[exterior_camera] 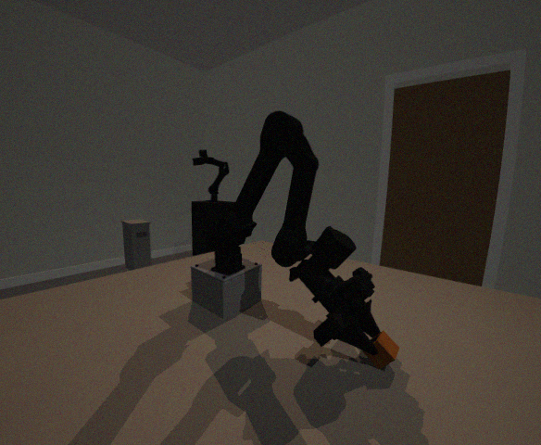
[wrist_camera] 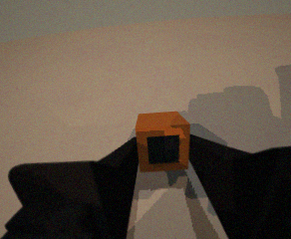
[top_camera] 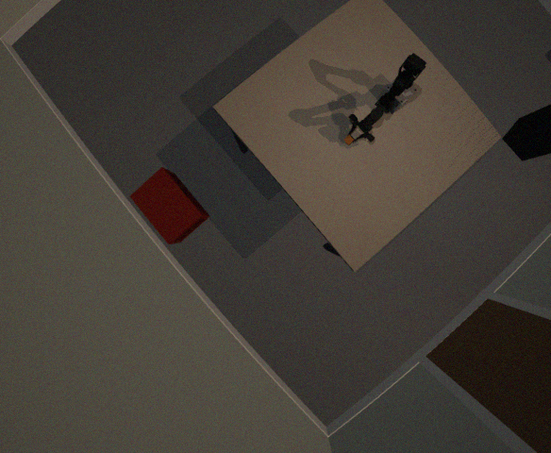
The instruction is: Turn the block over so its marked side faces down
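Note:
The orange block (top_camera: 349, 140) (exterior_camera: 388, 347) (wrist_camera: 157, 120) is held tilted, low over the table (top_camera: 363, 209) (exterior_camera: 481, 363) (wrist_camera: 61, 100). I cannot tell whether its lowest corner touches the table. Its dark square mark (wrist_camera: 163, 149) faces back toward the wrist camera, between the fingers, so the marked side looks obliquely upward toward the arm. The mark does not show in the top and exterior views. My gripper (top_camera: 351, 137) (exterior_camera: 377, 343) (wrist_camera: 160, 139) slants forward and down and is shut on the block, with one finger on each side.
The arm stands on a grey base box (exterior_camera: 225, 294) on the table, behind the block. Arm shadows lie across the table around the block. A red box (top_camera: 166, 205) stands on the floor, beyond the table's edge. A brown door (exterior_camera: 446, 177) is in the far wall.

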Available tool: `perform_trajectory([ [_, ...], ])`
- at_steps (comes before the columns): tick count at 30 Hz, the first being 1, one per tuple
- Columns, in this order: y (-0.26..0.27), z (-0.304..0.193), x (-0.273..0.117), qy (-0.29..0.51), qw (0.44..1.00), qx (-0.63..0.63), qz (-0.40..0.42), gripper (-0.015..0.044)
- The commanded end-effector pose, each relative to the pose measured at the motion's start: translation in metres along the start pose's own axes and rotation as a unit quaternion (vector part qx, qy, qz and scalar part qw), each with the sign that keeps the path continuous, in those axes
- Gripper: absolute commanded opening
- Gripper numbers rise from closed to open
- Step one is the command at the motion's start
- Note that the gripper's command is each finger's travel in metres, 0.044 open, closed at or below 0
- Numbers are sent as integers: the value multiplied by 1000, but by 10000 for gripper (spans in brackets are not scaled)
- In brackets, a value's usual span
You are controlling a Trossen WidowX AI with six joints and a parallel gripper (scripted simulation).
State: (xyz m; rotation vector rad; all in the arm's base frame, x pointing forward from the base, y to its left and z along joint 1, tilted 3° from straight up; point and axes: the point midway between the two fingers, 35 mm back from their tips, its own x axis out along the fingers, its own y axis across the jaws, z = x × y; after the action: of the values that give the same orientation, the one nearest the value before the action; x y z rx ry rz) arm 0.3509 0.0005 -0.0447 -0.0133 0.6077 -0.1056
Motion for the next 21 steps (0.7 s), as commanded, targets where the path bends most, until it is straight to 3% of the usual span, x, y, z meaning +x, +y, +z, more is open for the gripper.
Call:
perform_trajectory([
  [1,-2,-12,-6,-9,1000,-5,-3,0],
  [21,-4,-10,-19,-65,998,-4,-4,0],
])
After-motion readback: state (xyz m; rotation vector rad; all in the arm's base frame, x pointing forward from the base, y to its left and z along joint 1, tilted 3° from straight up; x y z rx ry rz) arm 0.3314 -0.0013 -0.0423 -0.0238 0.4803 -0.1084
